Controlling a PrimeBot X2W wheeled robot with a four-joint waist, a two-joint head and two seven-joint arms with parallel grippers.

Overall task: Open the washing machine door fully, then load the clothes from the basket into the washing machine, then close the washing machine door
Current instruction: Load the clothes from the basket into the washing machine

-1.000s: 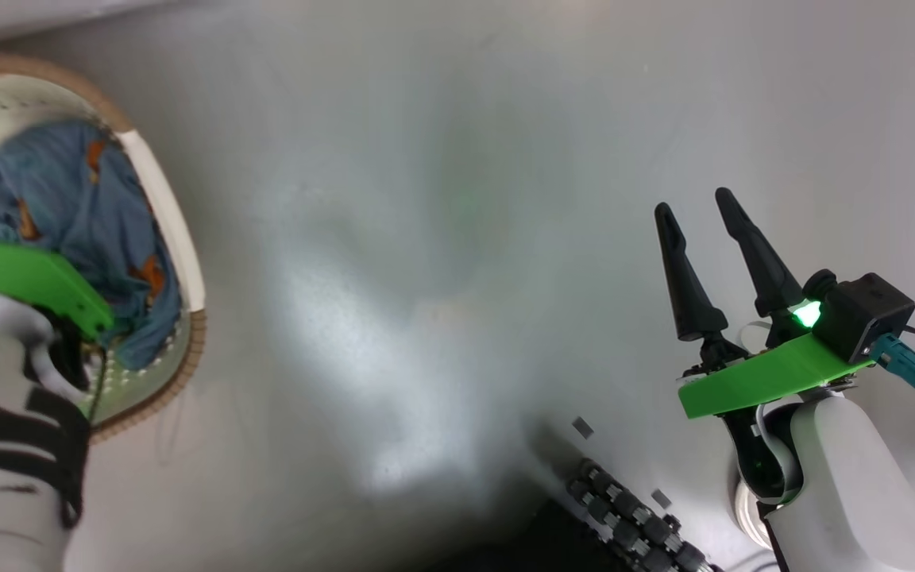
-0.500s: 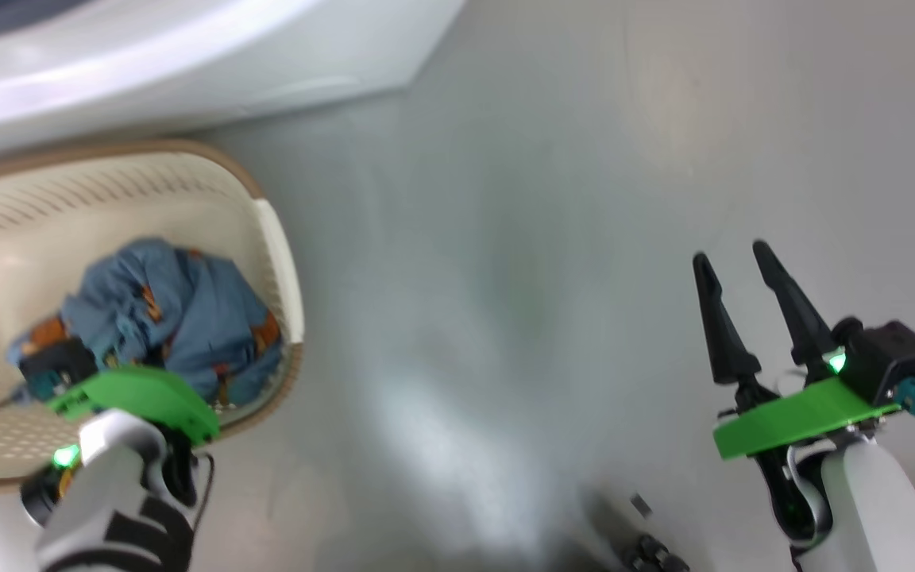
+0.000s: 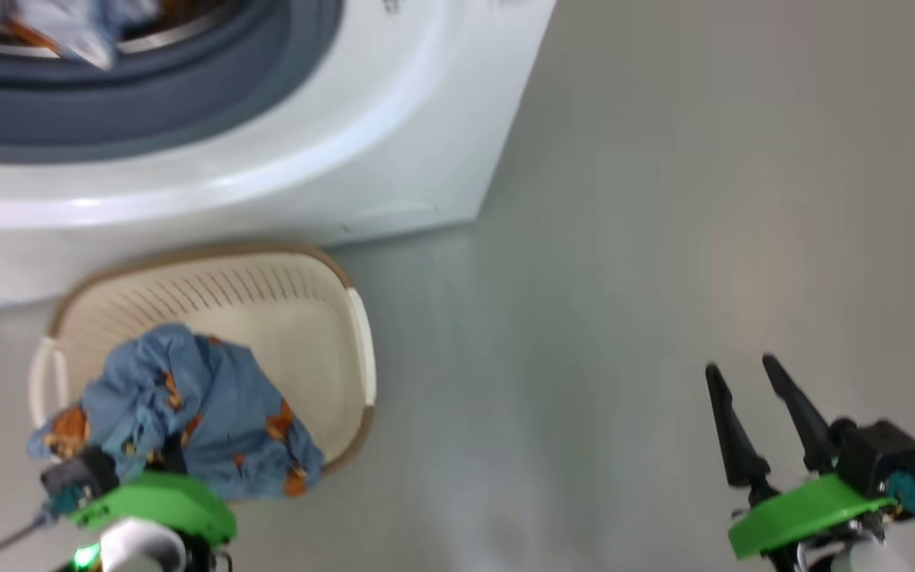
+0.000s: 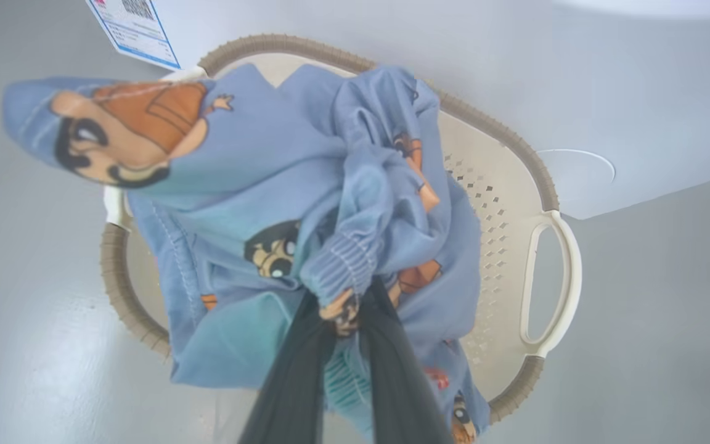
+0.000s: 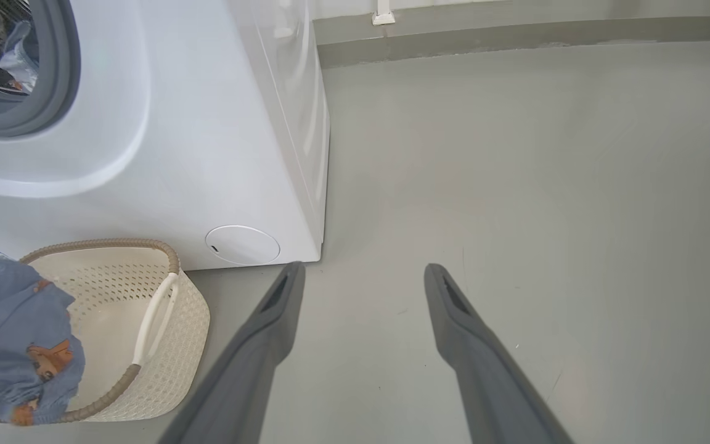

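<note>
Directly over basket (image 4: 503,234), clothes (image 4: 306,166) in left end effector (image 4: 349,303)

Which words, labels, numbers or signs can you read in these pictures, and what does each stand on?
The label sticker on the washing machine: print and a code pattern, too small to read.
Head view, dark marks on the washing machine's front: blurred, unreadable.
Nothing else carries text.

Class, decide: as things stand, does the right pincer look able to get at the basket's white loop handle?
Probably yes: the right pincer is open and empty, and only bare floor lies between it and the loop handle.
</note>
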